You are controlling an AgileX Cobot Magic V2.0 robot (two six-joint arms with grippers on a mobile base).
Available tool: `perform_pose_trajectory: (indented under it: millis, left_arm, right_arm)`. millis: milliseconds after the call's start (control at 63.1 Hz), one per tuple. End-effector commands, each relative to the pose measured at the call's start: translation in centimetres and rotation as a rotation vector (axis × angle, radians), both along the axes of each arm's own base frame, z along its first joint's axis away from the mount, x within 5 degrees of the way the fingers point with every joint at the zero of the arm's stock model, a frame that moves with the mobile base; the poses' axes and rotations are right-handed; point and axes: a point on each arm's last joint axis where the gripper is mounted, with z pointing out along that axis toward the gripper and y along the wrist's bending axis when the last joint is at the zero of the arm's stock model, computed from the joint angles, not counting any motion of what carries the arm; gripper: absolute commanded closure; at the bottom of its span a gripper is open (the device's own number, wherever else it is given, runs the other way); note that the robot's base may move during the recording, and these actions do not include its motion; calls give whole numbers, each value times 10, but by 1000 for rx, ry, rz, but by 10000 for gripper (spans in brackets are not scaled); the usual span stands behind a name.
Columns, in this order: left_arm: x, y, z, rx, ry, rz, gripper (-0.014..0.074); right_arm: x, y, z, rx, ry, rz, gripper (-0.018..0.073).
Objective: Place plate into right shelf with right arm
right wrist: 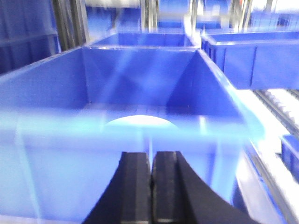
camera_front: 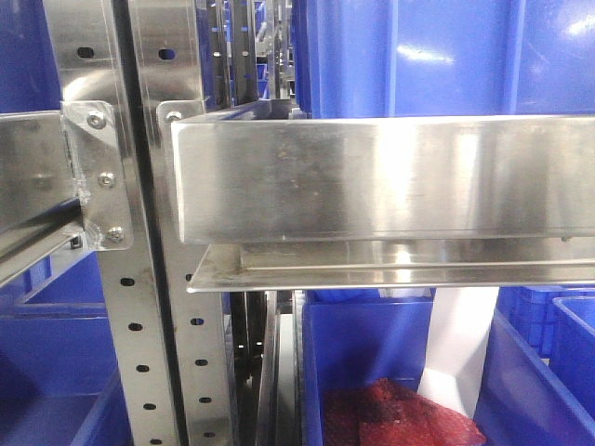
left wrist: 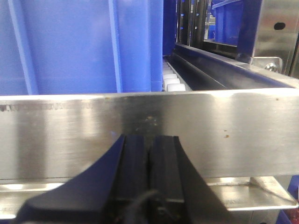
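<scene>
In the right wrist view, the white plate (right wrist: 139,120) lies on the floor of a blue bin (right wrist: 117,70); only its far arc shows over the bin's blurred front wall. My right gripper (right wrist: 151,156) is shut, holds nothing, and sits just short of that front wall. The right shelf (camera_front: 372,177) is a shiny steel rack whose broad front lip fills the exterior view. My left gripper (left wrist: 150,140) is shut and empty, close up against a steel shelf lip (left wrist: 224,135).
Perforated steel uprights (camera_front: 130,325) stand left of the lip. Blue bins sit above (camera_front: 446,56) and below it; one lower bin holds a dark red mesh bag (camera_front: 390,413). A white upright shape (camera_front: 457,348) stands in the same bin as the bag. White rollers (left wrist: 172,84) run beside a tall blue bin (left wrist: 79,46).
</scene>
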Motion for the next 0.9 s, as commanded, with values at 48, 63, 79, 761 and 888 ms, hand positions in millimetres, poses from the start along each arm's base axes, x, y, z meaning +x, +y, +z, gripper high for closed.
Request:
perform_pose_trajectory:
  millis: [48,63,79,761,888]
  left_arm:
    - [-1,1,5,-12,-83,15,643]
    - [-1,1,5,-12,-83,15,643]
    - [-1,1,5,-12,-83,15,643]
    - [-1,1,5,-12,-83,15,643]
    - [-1,1,5,-12,-83,15,643]
  right_arm:
    - [-16,-3,-8,2,-146,8,510]
    - [-17,-3,-11,2,-146,8,510]
    - [-17,-3,-14,2,-143,8,510]
    - [-13,-2,-39,-9,-119,13,510]
    - [-5,2,-53,2,-135,12,510]
